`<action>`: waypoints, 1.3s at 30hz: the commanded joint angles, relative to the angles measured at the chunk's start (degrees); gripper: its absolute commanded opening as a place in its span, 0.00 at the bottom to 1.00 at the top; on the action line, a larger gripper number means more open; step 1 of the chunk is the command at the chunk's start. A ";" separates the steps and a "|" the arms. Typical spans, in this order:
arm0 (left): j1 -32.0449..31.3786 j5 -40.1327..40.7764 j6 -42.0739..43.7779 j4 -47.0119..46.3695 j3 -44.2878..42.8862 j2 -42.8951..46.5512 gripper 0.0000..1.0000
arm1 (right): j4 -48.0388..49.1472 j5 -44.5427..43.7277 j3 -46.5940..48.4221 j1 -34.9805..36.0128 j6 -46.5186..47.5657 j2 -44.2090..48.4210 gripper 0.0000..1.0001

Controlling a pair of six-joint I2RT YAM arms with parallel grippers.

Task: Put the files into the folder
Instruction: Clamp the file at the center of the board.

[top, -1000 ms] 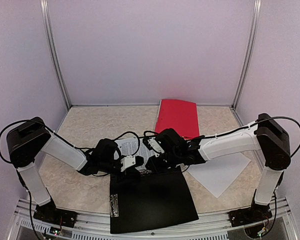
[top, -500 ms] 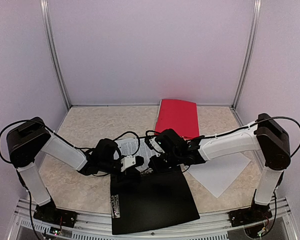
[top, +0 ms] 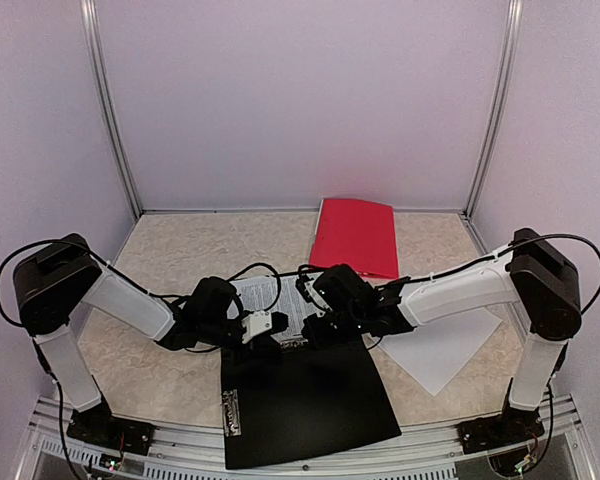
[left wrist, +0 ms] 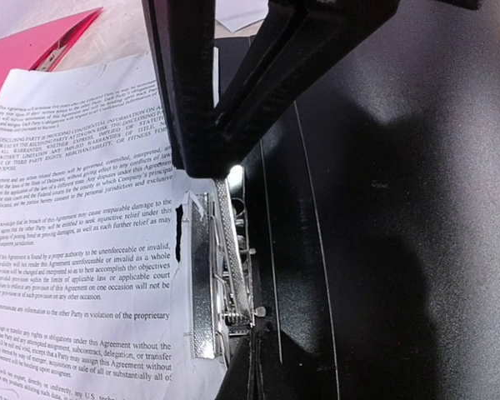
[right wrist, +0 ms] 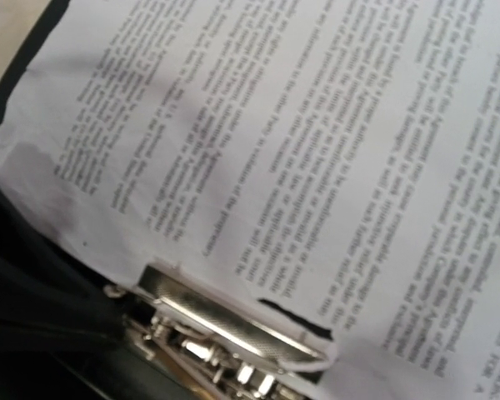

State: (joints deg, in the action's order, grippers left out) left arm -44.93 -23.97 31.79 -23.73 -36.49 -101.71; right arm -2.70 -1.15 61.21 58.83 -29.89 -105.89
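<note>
file [left wrist: 83,208] on folder [top: 310,400], against clip [left wrist: 208,283], other folder [top: 356,235] behind, loose sheet [top: 445,355] right

The printed sheet [left wrist: 83,208] carries dense legal text, of which "this Agreement", "unenforceable or invalid" and "Party in violation of the proprietary" are legible in the left wrist view.

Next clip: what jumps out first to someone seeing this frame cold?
The left gripper and right gripper come close together over the spine of the open black folder, front and centre. A densely printed sheet lies there, its edge at the folder's metal clip. A red folder stands out at the back, a blank white sheet at right.
</note>
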 commanded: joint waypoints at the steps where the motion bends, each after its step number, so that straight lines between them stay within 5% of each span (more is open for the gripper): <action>1: 0.30 2.60 0.68 5.68 0.20 -0.77 0.00 | -3.38 0.29 -3.00 -0.85 -0.59 -3.92 0.00; 39: 0.43 3.66 -0.05 5.81 -0.34 -1.65 0.00 | -1.90 4.09 -8.34 -1.48 5.43 -8.61 0.00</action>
State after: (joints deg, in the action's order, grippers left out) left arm -44.53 -23.22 32.12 -23.09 -36.77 -101.71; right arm 7.35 0.89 57.25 56.82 -27.55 -110.37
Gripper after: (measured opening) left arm 0.002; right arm 0.005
